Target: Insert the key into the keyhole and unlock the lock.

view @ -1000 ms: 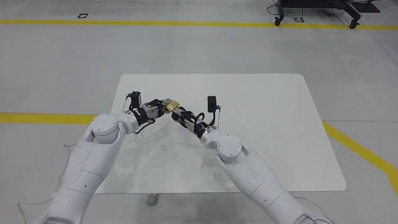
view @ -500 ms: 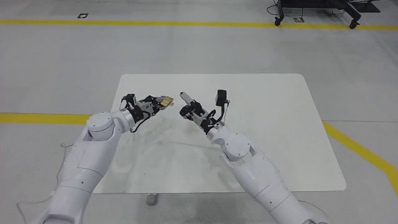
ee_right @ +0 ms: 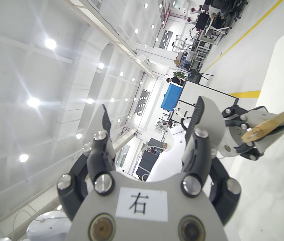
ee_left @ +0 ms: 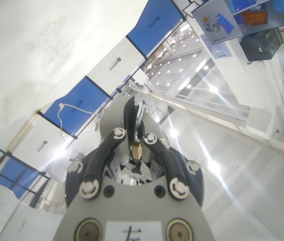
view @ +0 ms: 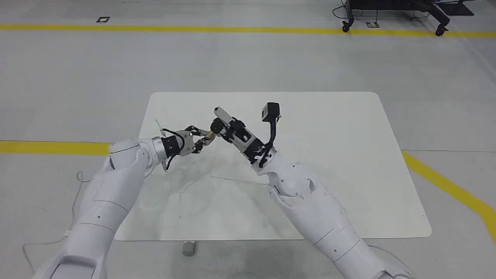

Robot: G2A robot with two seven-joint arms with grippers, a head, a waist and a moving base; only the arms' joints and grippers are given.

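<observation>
Half a second back the hands stood apart. Now the left hand (view: 200, 137) has rolled and dropped slightly, and the right hand (view: 220, 118) has risen and opened its jaws over the left part of the desk (view: 341, 163), so its tips are higher than the left hand's.

Left hand: fingers clamped on the lock (view: 206, 135), held off the desk, nearer the far edge than the near one. Fingers point toward the desk's right edge. Lock's long axis runs along the fingers, with the chromed shackle (ee_left: 140, 112) on the side facing the left wrist camera and the brass body reaching out to the fingertips.

Right hand: jaws spread wide, holding nothing, tips aimed toward the far left corner.

Views: top view gives a tan sliver of the lock. Left wrist view looks down its thin edge and picks up the shackle. Right wrist view catches the broad brass face from the side, pinched between the left hand's fingers.
</observation>
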